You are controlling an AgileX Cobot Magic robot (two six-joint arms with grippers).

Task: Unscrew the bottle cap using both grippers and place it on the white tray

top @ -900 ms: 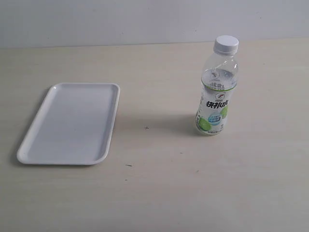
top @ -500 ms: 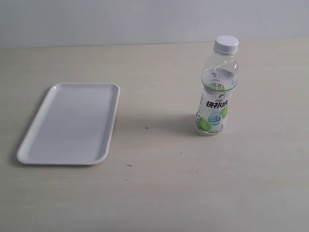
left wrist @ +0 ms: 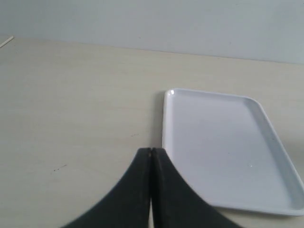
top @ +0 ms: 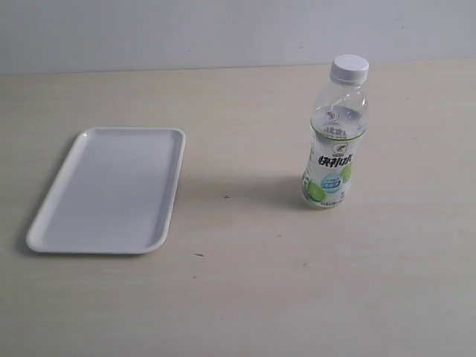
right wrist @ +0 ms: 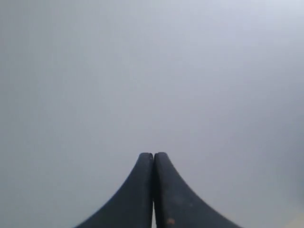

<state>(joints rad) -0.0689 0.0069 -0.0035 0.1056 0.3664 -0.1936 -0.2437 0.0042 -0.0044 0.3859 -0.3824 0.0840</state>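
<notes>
We see the left gripper (left wrist: 151,153) and right gripper (right wrist: 153,156), fingers pressed together, holding nothing; pale wooden table (top: 245,290), grey wall (top: 223,30).

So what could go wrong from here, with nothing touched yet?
1. The bottle stands free and upright; a nudge near the bottle cap could tip it.
2. The left fingers and right fingers are shut; approaching like that would push, not grasp.
3. The white tray lies well apart from the bottle, so the cap might drop on the way.
</notes>
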